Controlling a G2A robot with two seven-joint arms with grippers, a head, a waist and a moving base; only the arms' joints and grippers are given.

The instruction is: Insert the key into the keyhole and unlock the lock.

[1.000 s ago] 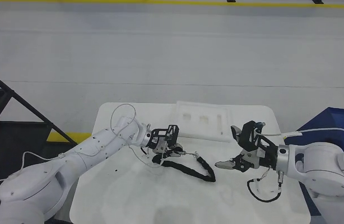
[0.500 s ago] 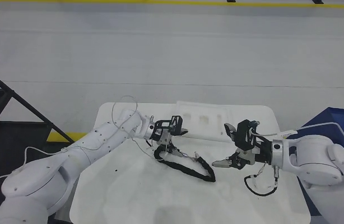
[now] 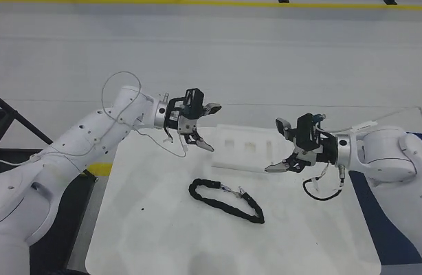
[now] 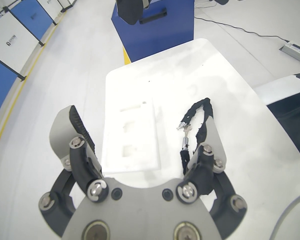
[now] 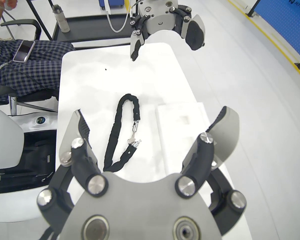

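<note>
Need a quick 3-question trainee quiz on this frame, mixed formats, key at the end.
1. Fill in: the left hand and the right hand are both ___ (open or shut).
2. True or false: the black fabric-sleeved chain lock is held in one hand.
3. The small silver key lies: A) in the left hand, B) on the white table at the chain's metal ends, C) in the right hand.
Key: 1 open; 2 false; 3 B.
</note>
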